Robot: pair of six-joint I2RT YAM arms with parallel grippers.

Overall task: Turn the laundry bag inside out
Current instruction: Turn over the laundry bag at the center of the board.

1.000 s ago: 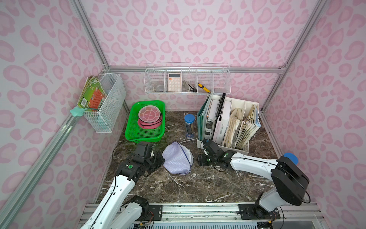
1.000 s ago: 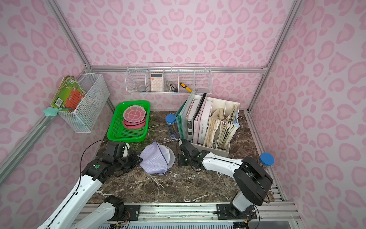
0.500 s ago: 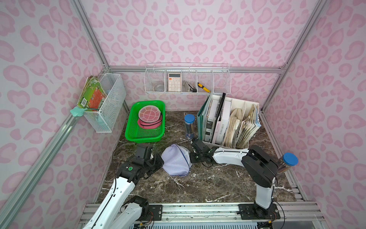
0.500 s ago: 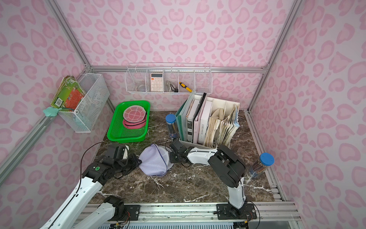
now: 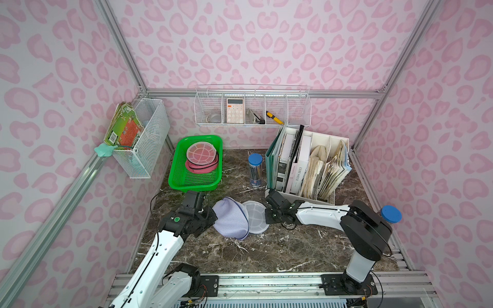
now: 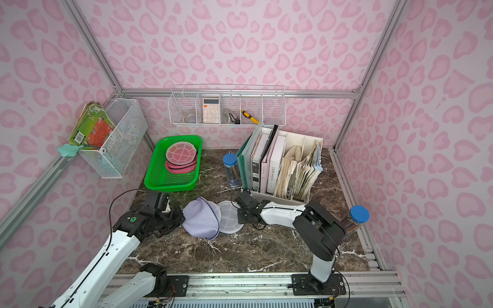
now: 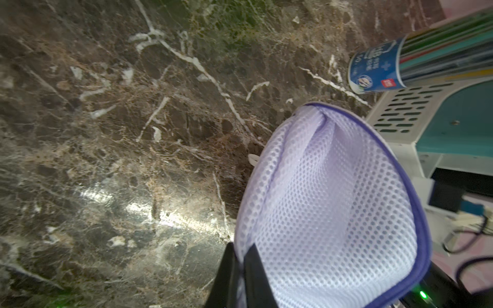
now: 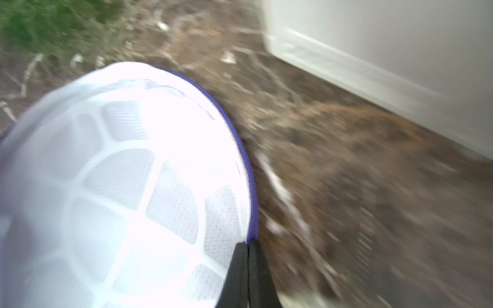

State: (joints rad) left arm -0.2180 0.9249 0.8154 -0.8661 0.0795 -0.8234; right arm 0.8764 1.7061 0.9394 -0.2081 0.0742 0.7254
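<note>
Low over table (image 5: 280,249), left gripper (image 7: 241,252) and right gripper (image 8: 247,246) pinching laundry bag (image 5: 229,220) rim

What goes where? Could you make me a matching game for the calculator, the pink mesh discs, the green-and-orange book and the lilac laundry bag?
Things:
1. calculator
2. pink mesh discs
3. book
4. laundry bag

Places:
A. pinched at its edges by the left claw and the right claw
B. in the wire rack on the back wall
C. in the green tray
D. in the wire basket on the side wall

Pairs: 1-B, 2-C, 3-D, 4-A.
</note>
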